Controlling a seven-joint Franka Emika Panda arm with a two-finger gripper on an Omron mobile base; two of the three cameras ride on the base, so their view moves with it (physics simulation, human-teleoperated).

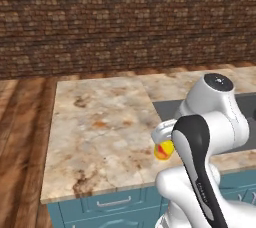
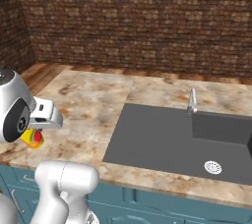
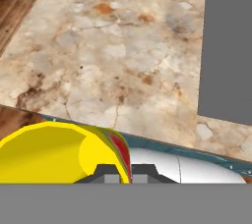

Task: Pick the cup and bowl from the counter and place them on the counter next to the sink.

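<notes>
The cup (image 1: 164,150) was mostly hidden behind the arm in both base views — just a yellow-and-red patch above the table (image 1: 100,127) near its front edge, left of the sink (image 2: 162,139). The fingers (image 3: 119,173) were pinched shut on its rim; its interior looked empty.

Writing on my arm: none I can read
Labels on the cup (image 3: 44,152): none, just yellow with red splotches
Marks on the counter (image 1: 100,122): stone veining, no letters or numbers
Signs on the brick wall (image 2: 147,16): none
Brand on the sink (image 2: 162,139) or faucet (image 2: 192,101): none
</notes>
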